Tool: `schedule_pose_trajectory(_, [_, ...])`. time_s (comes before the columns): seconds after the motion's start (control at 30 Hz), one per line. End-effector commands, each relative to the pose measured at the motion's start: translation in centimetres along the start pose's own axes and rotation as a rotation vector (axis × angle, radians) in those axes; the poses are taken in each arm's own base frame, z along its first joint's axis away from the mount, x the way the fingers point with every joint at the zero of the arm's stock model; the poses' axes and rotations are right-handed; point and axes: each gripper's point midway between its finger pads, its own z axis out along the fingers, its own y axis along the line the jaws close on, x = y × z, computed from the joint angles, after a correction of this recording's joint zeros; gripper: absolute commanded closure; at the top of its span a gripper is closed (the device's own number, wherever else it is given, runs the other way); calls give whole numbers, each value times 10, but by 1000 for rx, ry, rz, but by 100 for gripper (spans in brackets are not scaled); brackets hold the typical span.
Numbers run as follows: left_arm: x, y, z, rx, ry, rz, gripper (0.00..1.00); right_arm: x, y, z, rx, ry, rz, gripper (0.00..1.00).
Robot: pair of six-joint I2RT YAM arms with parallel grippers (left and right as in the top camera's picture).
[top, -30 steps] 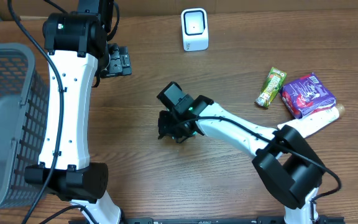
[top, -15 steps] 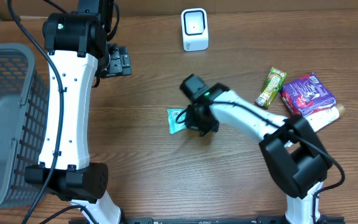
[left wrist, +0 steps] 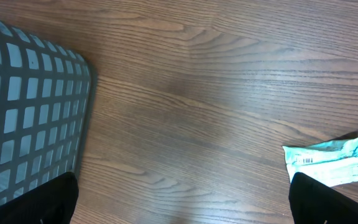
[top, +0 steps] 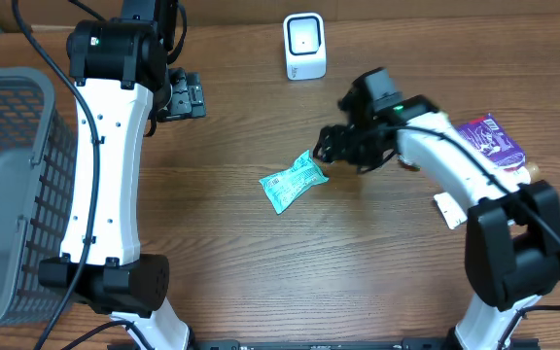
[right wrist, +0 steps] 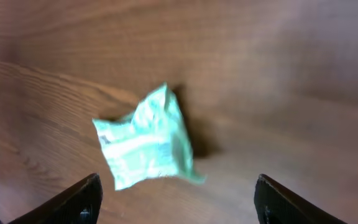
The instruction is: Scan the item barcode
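The right tool is seen spread wide, with nothing pinched. The teal packet is found lying flat near the middle of the surface, just left of that tool. The left tool, at the far left, is likewise spread fully and empty. A white label is carried by the packet, its print too small to be read.

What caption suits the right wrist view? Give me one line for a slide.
Right gripper open over a crumpled teal packet lying on the wooden table.
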Motion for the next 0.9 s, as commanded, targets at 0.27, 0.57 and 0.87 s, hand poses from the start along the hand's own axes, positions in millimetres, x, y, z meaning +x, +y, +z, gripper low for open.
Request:
schedule_pose_trajectory(0.27, [0,0,4,-9,8,-14,1,8,9,49,-277,91,-220,25])
schedule_pose_trajectory(0.57, [0,0,4,-9,8,-14,0,30,24,77,-373,190,-148,31])
schedule_pose_trajectory(0.87, [0,-1,4,-6,8,-12,1,42,1,107,-261,265,107,53])
